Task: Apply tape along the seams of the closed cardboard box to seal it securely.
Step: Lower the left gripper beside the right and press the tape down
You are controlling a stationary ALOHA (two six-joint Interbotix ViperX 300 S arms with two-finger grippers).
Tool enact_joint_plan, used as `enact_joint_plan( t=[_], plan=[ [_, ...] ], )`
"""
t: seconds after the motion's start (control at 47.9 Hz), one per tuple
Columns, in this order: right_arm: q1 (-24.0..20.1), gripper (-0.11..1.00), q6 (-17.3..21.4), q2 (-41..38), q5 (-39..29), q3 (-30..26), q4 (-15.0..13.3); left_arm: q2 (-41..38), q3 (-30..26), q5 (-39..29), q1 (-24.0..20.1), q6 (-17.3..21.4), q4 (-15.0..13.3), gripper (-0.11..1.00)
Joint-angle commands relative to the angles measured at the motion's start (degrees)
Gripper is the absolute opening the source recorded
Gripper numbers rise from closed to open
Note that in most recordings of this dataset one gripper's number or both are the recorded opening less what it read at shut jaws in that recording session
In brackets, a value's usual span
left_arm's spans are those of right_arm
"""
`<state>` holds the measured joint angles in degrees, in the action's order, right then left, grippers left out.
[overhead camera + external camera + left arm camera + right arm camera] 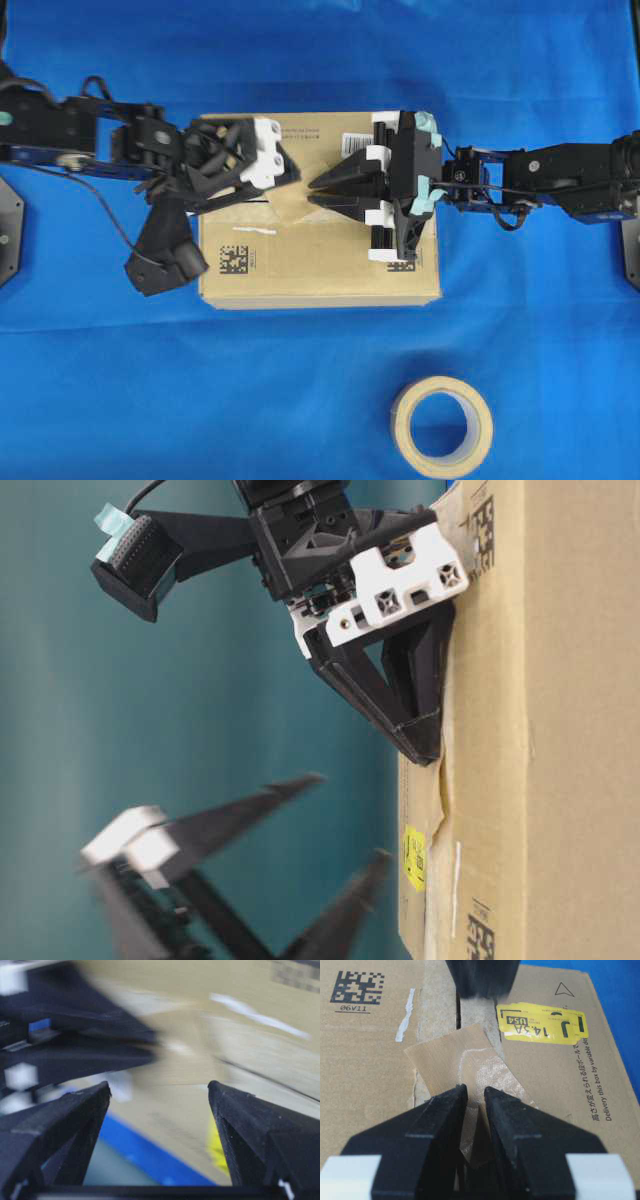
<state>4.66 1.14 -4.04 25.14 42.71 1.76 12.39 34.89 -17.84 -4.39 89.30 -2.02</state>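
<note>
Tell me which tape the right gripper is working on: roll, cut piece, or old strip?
The cut tan piece of tape, lying over the seam with the right gripper at its near edge. The roll sits on the cloth, off the box.

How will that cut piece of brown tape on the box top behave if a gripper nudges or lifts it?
The tape is probably floppy: it looks thin and wrinkled across the seam. Likely sticky, so it may cling to the right gripper fingers instead of sliding. Probably very light.
</note>
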Motion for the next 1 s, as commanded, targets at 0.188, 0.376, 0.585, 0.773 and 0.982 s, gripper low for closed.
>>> enact_joint_plan(
  t=[0.188,0.376,0.585,0.773,0.982],
  plan=[
    [0.1,0.26,0.0,0.4,-0.4,-0.3,0.2,4.2,4.3,18.5,1.8,-23.6,-0.7,0.75],
    [0.1,0.26,0.0,0.4,-0.5,-0.3,0.2,3.6,4.7,23.9,1.5,-51.1,-0.6,0.75],
    [0.3,0.26,0.0,0.5,-0.7,-0.5,0.2,2.2,6.8,24.5,-1.2,-68.9,-0.5,0.74],
    [0.4,0.26,0.0,0.7,-0.7,-0.4,0.3,-0.7,8.7,26.9,-1.8,-77.5,-0.5,0.69],
    [0.5,0.26,0.0,1.0,-0.8,-0.3,0.2,-1.6,10.9,33.3,1.2,-79.4,-0.2,0.22]
  ],
)
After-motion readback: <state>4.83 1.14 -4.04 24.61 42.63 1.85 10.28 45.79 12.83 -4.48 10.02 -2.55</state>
